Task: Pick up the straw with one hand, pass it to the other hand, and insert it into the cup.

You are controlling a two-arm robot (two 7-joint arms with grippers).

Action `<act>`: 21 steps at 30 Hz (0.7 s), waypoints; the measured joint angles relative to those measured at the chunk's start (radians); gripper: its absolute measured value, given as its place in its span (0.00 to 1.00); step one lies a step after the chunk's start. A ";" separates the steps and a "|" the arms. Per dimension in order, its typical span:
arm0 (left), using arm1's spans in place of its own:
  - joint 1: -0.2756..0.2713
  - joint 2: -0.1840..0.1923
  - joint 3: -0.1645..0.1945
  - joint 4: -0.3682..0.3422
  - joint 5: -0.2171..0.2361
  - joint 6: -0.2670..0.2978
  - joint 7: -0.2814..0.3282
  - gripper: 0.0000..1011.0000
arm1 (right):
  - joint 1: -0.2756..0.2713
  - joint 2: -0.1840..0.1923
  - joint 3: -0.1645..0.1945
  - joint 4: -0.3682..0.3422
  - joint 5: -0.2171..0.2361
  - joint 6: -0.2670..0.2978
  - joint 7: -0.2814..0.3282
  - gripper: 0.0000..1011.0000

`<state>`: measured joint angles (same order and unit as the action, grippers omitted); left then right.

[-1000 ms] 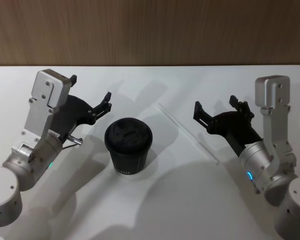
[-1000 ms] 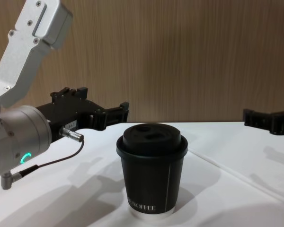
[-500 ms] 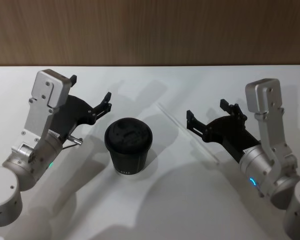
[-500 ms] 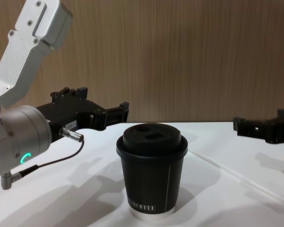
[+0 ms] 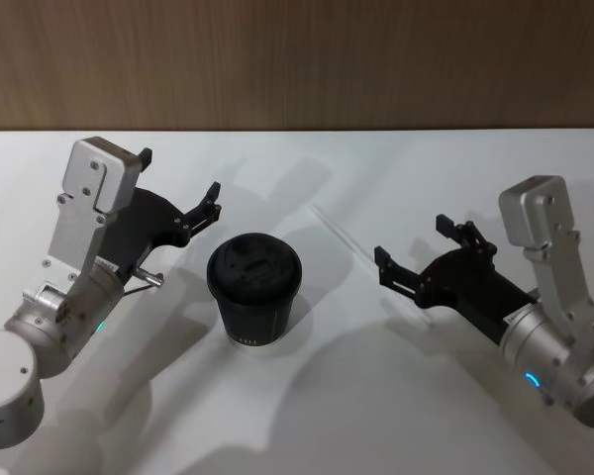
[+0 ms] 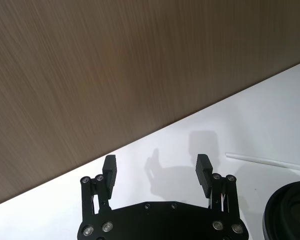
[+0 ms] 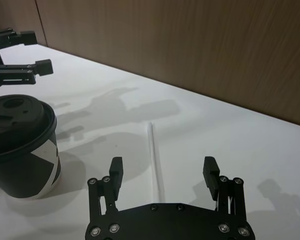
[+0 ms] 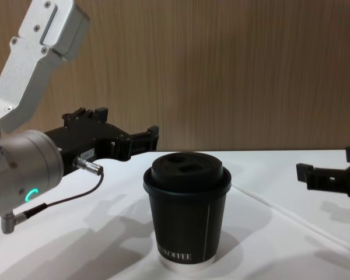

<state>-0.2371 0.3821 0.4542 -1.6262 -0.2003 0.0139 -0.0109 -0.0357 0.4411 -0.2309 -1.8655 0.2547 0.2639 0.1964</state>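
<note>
Holding the right pincer (image 5: pixel 412 240) open over the straw (image 5: pixel 342 231) lying flat on the bench (image 5: pixel 307 406) between the lidded cup (image 5: pixel 254 287) and the right edge, with the left pincer (image 5: pixel 180 173) hanging open too between cup and left edge.

White table (image 5: pixel 307 416), plain and matte, patched with soft shadows. Slightly toward 9 o'clock of centre, black lidded cup (image 5: pixel 254 287) standing upright, pale base rim flat on the surface, small white lettering low on the wall. At 2 o'clock from the cup and apart from it, thin white straw (image 5: pixel 345 237) lying flat, aligned roughly 10 to 4 o'clock.
</note>
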 joint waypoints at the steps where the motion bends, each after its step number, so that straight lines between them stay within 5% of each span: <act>1: 0.000 0.000 0.000 0.000 0.000 0.000 0.000 0.99 | -0.003 0.005 0.005 0.002 0.006 0.000 0.011 0.99; 21: 0.000 0.000 0.000 0.000 0.000 0.000 0.000 0.99 | 0.026 0.033 0.004 0.078 0.084 0.020 0.127 0.99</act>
<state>-0.2371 0.3821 0.4542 -1.6262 -0.2003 0.0139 -0.0109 -0.0100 0.4742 -0.2273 -1.7875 0.3389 0.2841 0.3238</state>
